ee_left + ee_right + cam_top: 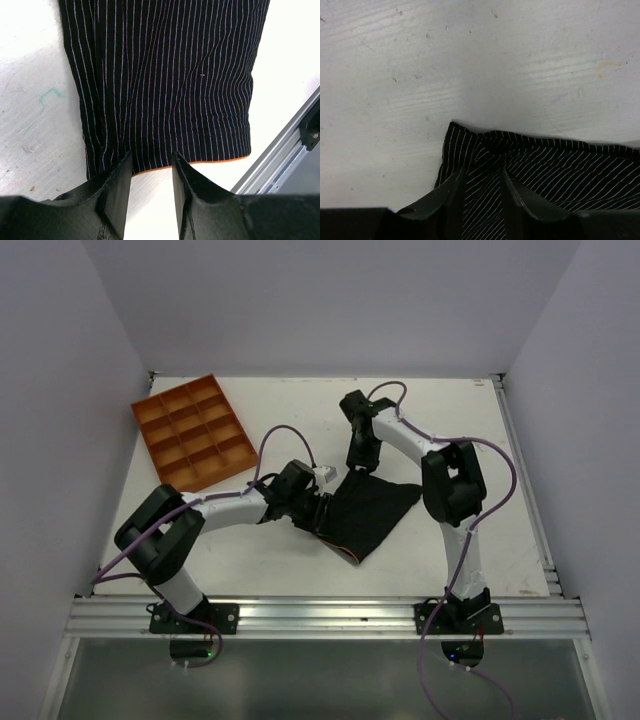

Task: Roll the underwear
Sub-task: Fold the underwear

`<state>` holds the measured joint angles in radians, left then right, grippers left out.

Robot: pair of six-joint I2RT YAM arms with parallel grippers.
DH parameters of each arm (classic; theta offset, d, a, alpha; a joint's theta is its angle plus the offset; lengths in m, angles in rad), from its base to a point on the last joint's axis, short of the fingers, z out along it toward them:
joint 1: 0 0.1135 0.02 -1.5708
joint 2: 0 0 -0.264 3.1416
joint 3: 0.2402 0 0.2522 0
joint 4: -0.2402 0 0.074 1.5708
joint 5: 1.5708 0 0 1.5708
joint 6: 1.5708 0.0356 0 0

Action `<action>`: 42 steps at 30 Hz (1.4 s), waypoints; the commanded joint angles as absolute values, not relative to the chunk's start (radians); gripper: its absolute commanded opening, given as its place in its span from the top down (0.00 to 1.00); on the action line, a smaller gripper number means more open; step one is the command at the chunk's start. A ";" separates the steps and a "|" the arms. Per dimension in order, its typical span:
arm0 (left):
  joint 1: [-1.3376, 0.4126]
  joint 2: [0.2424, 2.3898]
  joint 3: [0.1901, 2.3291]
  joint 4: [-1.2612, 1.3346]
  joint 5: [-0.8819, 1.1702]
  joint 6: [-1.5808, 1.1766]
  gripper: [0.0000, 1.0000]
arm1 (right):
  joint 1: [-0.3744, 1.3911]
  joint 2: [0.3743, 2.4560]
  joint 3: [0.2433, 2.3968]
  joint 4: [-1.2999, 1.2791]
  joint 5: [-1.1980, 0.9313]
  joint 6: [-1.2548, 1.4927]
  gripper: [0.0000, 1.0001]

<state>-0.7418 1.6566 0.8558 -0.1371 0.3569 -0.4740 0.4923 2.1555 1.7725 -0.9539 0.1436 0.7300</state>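
The underwear [375, 510] is black with thin pale pinstripes and an orange edge, and lies flat on the white table mid-right. My left gripper [322, 508] is at its left edge. In the left wrist view the gripper [151, 162] is open, its tips touching the orange hem of the cloth [165, 75], with bare table between the jaws. My right gripper [360, 468] is at the far corner of the cloth. In the right wrist view it [481, 174] is open and straddles the puckered corner of the fabric [560, 170].
An orange tray [195, 432] with several compartments lies at the back left of the table. An aluminium rail [330, 615] runs along the near edge and also shows in the left wrist view [280, 155], just beyond the cloth. White walls enclose the table.
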 commanded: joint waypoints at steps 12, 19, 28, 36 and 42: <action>-0.741 1.614 0.845 -0.120 0.325 -0.439 0.59 | 0.506 2.155 1.867 -1.008 0.183 0.747 1.00; -0.741 1.606 0.839 -0.123 0.313 -0.445 0.59 | 0.531 2.164 1.881 -0.962 0.129 0.778 1.00; -0.741 1.585 0.824 -0.147 0.307 -0.460 0.55 | 0.537 2.230 1.894 -0.911 0.081 0.772 0.91; -0.741 1.531 0.899 -0.244 0.276 -0.503 0.49 | 0.531 2.195 1.943 -0.960 0.071 0.707 0.66; -0.741 1.523 1.063 -0.354 0.259 -0.517 0.47 | 0.505 2.071 1.959 -1.038 0.025 0.673 0.64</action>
